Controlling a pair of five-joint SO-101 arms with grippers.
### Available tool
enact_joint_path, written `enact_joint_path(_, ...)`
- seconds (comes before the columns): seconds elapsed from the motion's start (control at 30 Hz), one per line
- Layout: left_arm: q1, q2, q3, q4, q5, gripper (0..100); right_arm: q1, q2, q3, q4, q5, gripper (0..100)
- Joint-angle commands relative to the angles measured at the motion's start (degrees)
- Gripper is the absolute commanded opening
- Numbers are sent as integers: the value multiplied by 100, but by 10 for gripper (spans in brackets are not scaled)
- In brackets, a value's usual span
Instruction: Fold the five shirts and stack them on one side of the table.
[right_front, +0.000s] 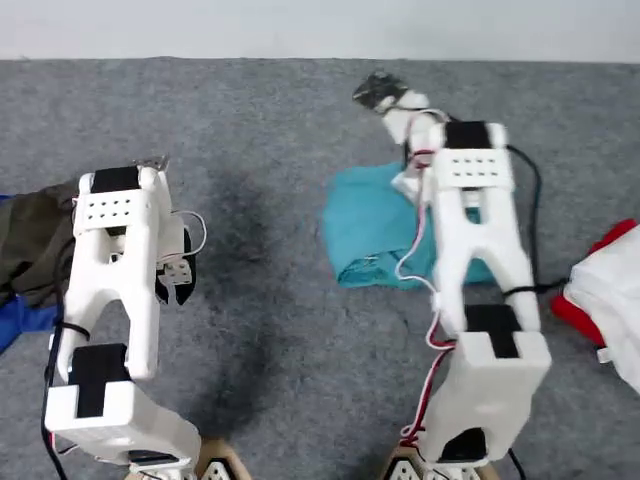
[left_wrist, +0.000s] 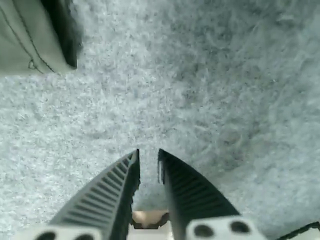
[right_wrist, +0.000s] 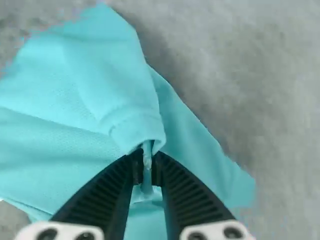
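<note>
Right pincer (right_wrist: 146, 172), black and ribbed, is clenched on a fold of the crumpled turquoise shirt (right_wrist: 75, 115), which lies centre-right in the high view. Left pincer (left_wrist: 148, 165) hangs nearly closed, grasping nothing, above the grey carpeted counter (left_wrist: 225, 100), near a dark olive shirt (right_front: 35, 235) at the left edge.
</note>
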Motion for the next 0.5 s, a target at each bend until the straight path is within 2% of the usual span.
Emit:
enact_joint_path(0.0, 9, -237, 4, 141, -62, 58, 567, -409, -264, 127, -9, 9)
enact_joint_path(0.1, 9, -237, 4, 141, -62, 58, 1024, -409, -369, 101, 9, 9)
enact_joint_path(0.27, 9, -237, 4, 141, -62, 58, 1657, -145, -404, 22, 571, 9)
enact_joint_path(0.47, 9, -237, 4, 149, -62, 58, 2053, 576, -396, -804, 818, 12)
